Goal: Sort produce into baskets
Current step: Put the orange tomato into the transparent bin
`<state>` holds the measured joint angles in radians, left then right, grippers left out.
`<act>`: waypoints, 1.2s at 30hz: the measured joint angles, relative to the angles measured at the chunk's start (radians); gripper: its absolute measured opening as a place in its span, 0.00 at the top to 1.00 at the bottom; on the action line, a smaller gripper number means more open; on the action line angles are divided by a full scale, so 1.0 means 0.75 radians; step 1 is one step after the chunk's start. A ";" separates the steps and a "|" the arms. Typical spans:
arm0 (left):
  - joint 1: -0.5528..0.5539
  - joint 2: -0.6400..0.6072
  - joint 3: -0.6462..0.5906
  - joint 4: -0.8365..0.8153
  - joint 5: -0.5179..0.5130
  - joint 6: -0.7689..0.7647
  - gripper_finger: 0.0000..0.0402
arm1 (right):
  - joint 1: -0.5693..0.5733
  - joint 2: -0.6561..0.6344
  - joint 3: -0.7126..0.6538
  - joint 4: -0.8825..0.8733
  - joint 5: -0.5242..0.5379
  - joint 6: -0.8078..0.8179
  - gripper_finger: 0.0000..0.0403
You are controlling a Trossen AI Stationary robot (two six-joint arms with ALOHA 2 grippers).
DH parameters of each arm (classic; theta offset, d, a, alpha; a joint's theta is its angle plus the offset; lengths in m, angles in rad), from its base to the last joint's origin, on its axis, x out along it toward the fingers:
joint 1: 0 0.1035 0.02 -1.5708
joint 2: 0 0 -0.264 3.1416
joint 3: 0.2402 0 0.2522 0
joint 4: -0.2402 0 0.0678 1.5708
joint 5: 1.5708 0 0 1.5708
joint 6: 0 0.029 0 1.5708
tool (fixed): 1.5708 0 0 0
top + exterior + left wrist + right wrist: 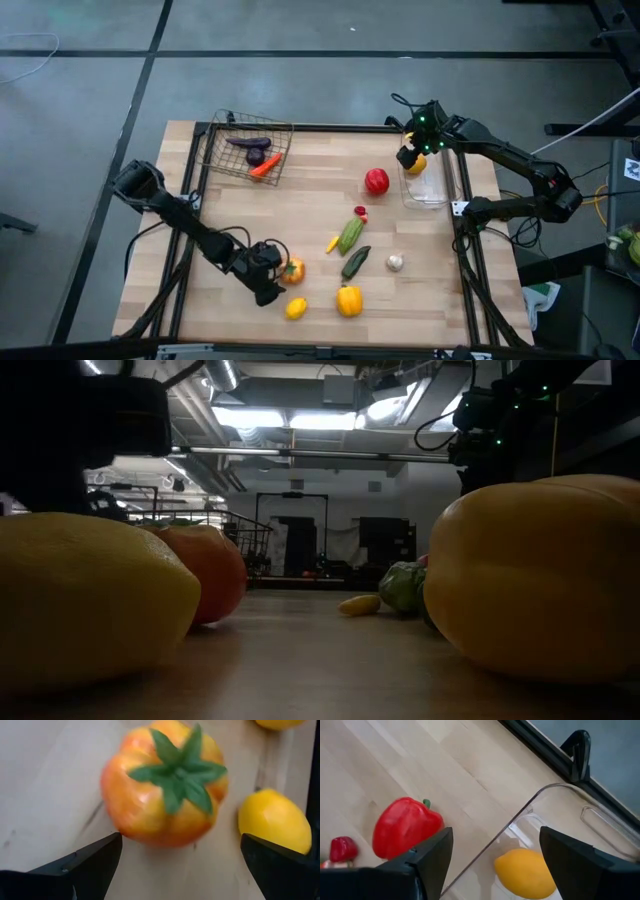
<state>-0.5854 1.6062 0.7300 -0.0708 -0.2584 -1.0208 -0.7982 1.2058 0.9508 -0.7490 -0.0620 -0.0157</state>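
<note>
Left gripper (pixel 272 280): low over the front-left part of the table (pixel 320 210), its jaws wide open, holding nothing. The left wrist view shows the orange tomato (pixel 162 782) ahead of the two fingers and not yet between them.

Right gripper (pixel 412 155): above the clear bin (pixel 428 185) at the back right, jaws open and empty. A yellow fruit (pixel 525 872) lies inside the bin below it.

Wire basket (pixel 248 150): back left, with a purple piece and an orange piece inside.

Other produce: a red pepper (pixel 376 181) just beside the bin; a lemon (pixel 296 308) and a yellow pepper (pixel 349 300) near the front edge; green pieces and a garlic bulb (pixel 395 262) in the middle.

Risk, left side: the tomato is lobed and glossy. If the jaws close before it sits between them, I think it can slip away and roll toward the lemon, which lies near.

Risk, right side: I see little danger there.

High view only: both containers and the whole layout of the table.

Wrist views only: the gap of each pair of jaws.

Low view: big fruit at the front, with smaller produce and the wire basket behind; it tells little about either grasp.
</note>
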 joint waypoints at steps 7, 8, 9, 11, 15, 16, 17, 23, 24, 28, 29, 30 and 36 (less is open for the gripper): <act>0.085 0.000 0.001 0.000 -0.068 0.038 0.00 | 0.001 0.000 0.000 0.000 -0.216 0.130 0.26; 0.101 0.000 0.001 0.000 -0.070 0.048 0.00 | 0.004 0.000 0.000 -0.001 -0.249 0.130 0.26; 0.115 0.000 0.001 0.001 -0.072 0.061 0.00 | 0.016 0.000 0.000 0.000 -0.277 0.130 0.26; 0.142 0.000 0.001 0.000 -0.072 0.088 0.00 | 0.054 0.004 0.000 0.005 -0.288 0.130 0.26; 0.200 0.000 0.001 0.000 -0.080 0.156 0.00 | 0.166 0.004 0.000 0.070 -0.293 0.130 0.26; 0.214 0.000 0.001 0.000 -0.090 0.176 0.00 | 0.203 0.004 0.000 0.099 -0.293 0.130 0.26; 0.231 0.000 0.001 0.000 -0.099 0.197 0.00 | 0.240 0.004 0.000 0.132 -0.293 0.130 0.26; 0.335 0.000 0.001 0.000 -0.112 0.291 0.00 | 0.463 0.012 0.000 0.331 -0.291 0.130 0.26; 0.352 0.000 0.001 0.000 -0.112 0.308 0.00 | 0.502 0.019 0.000 0.355 -0.286 0.129 0.26; 0.421 -0.001 0.001 0.001 -0.112 0.386 0.00 | 0.627 0.051 -0.001 0.422 -0.251 0.129 0.26; 0.439 0.000 0.001 0.001 -0.112 0.404 0.00 | 0.654 0.062 -0.001 0.433 -0.236 0.129 0.26; 0.459 0.000 0.001 0.001 -0.113 0.424 0.00 | 0.679 0.076 -0.001 0.442 -0.224 0.129 0.26; 0.576 -0.001 0.001 0.019 -0.116 0.525 0.00 | 0.809 0.176 -0.001 0.522 -0.146 0.128 0.26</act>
<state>-0.1533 1.6058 0.7303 -0.0562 -0.3458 -0.6268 -0.1912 1.3380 0.9504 -0.3576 -0.1713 0.0806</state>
